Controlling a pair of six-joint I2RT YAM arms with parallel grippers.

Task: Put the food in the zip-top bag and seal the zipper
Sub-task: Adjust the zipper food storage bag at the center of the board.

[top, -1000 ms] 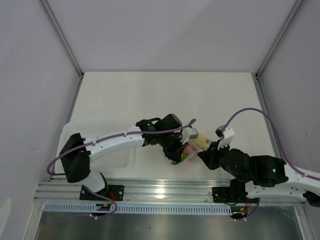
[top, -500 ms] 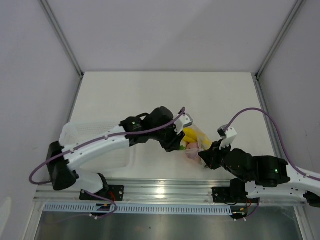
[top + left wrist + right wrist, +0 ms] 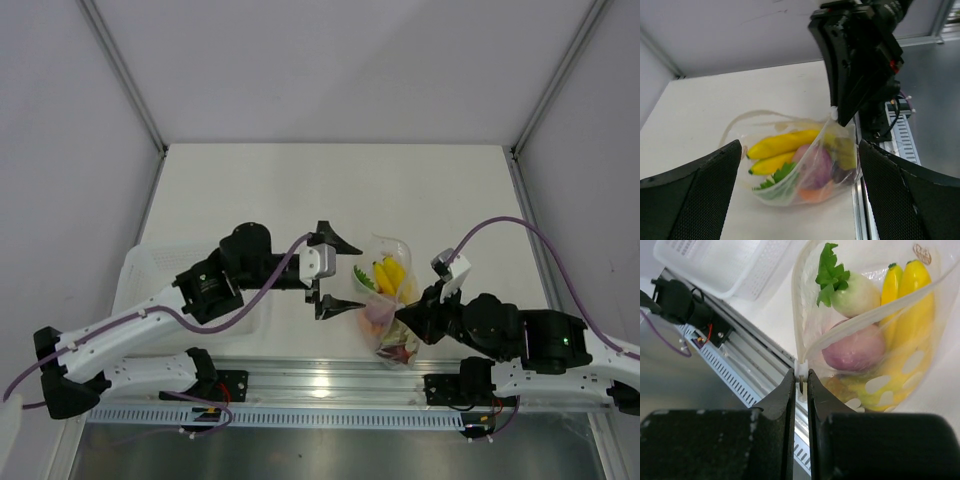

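Top cam looks down from high; both wrist cams sit close, all three catching the zip-top bag (image 3: pixel 385 290) (image 3: pixel 800 165) (image 3: pixel 865 340).

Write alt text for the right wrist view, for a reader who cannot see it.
The right gripper, jaws shut, pinches the mouth edge of the clear zip-top bag, which holds a white radish with green leaves, yellow bananas and a purple-red round fruit. A white perforated tray lies behind, at upper left.
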